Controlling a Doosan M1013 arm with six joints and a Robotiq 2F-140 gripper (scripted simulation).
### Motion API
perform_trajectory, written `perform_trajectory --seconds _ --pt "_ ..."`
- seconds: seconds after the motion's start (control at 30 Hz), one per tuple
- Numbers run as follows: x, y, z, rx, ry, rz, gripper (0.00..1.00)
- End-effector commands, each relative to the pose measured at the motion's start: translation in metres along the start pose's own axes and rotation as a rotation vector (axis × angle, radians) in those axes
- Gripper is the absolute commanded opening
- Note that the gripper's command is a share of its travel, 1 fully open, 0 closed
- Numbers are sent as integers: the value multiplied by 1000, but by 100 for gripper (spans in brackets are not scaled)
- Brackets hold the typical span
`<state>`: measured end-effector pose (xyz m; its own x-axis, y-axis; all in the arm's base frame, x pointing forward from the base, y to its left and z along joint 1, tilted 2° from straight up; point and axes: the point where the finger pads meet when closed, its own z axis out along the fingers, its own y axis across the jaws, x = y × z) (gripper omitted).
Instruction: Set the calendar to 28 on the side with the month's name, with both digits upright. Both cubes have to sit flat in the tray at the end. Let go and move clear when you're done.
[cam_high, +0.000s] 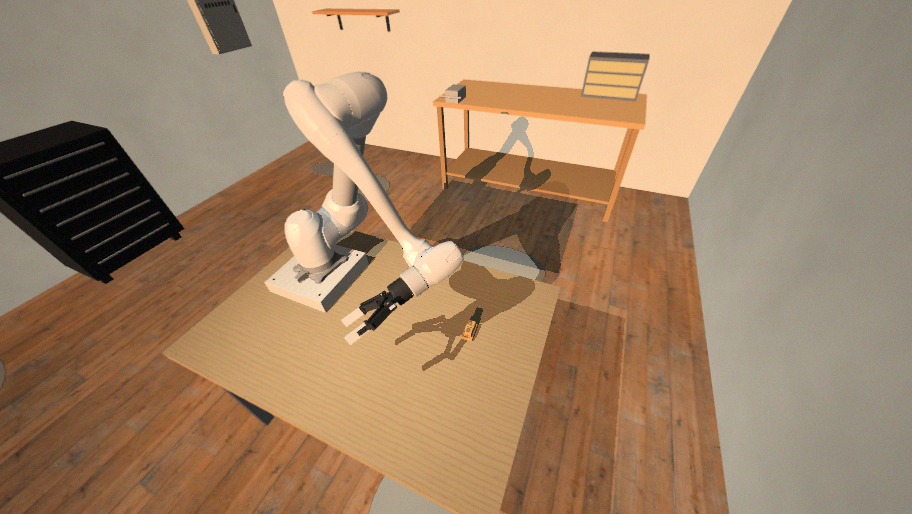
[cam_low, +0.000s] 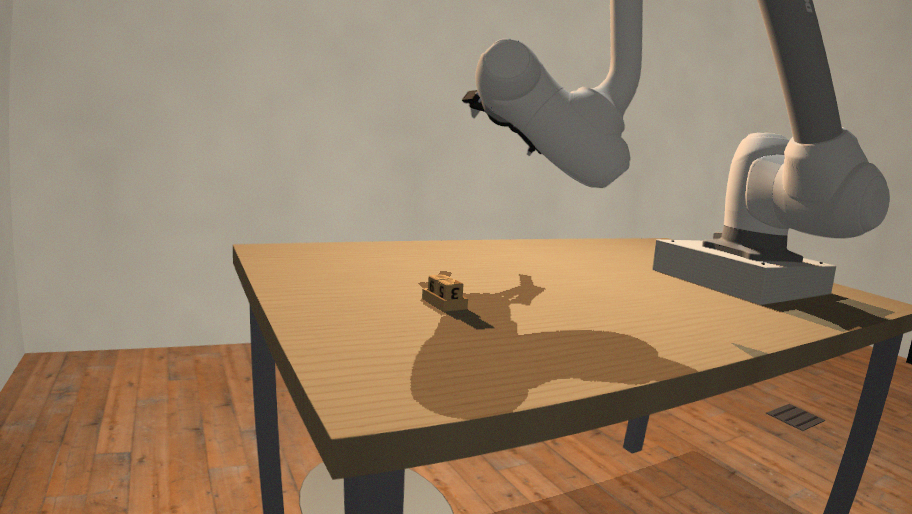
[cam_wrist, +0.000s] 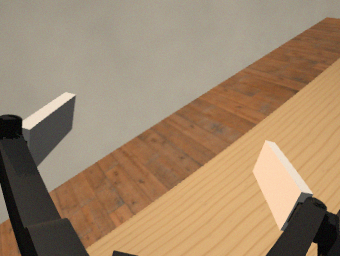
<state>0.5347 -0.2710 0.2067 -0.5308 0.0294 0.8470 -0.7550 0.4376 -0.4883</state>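
Looking down from above, I see the pale arm (cam_high: 357, 159) rise from its grey base plate (cam_high: 281, 290) at the back corner of the wooden surface (cam_high: 332, 383), fold over at a high elbow and slope down to a bulky wrist. From there the tool (cam_high: 355, 326) points out and slightly down, high over the surface, its two pale fingertips (cam_high: 350, 316) spread as wide as they go with nothing between them. The calendar (cam_high: 471, 328) sits well apart from it, off to one side on the surface, beside the arm's shadow. Behind stand a wooden bench (cam_high: 542, 105) against the far wall and a black drawer cabinet (cam_high: 76, 191).

From the side view, the wrist hangs well above the surface (cam_low: 357, 357), and only a dark sliver of the tool (cam_low: 473, 102) peeks past it. The calendar is a small wooden tray (cam_low: 442, 302) holding two cubes (cam_low: 445, 287) side by side, both seated inside it. On the faces turned toward me the nearer cube shows a 3; the other digit is too small to read with certainty, and I cannot tell which side carries the month's name.

Through the wrist camera, the black linkages fan outward, and each fingertip (cam_wrist: 279, 180) stands far from the other, holding nothing. Below them run the surface (cam_wrist: 219, 224) and the plank floor (cam_wrist: 166, 151); the calendar is out of this view.
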Motion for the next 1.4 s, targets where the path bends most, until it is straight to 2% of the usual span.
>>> perform_trajectory --seconds 0.0,0.6,0.67,0.73,0.8,0.83,0.87,1.0,1.03,1.1,1.17,1.23,1.3,1.33,1.37 --pt "0 0 0 0 0 0 100" --pt "-2 2 -1 -8 -8 2 100" --pt "-16 11 -8 -55 -54 11 100" --pt "-45 30 -27 -155 -154 36 100" --pt "-64 42 -43 -218 -220 54 100" --pt "-65 42 -44 -222 -224 55 100" --pt "-80 51 -59 -274 -278 72 100" --pt "-112 65 -97 -381 -392 110 100" --pt "-122 69 -112 -420 -434 125 100" --pt "-122 69 -112 -420 -434 125 100" --pt "-146 76 -151 -509 -531 162 100" --pt "-156 78 -171 -552 -577 181 100" --pt "-172 80 -206 -622 -653 214 100" --pt "-175 80 -212 -633 -665 220 100" --pt "-183 79 -235 -677 -712 241 100"
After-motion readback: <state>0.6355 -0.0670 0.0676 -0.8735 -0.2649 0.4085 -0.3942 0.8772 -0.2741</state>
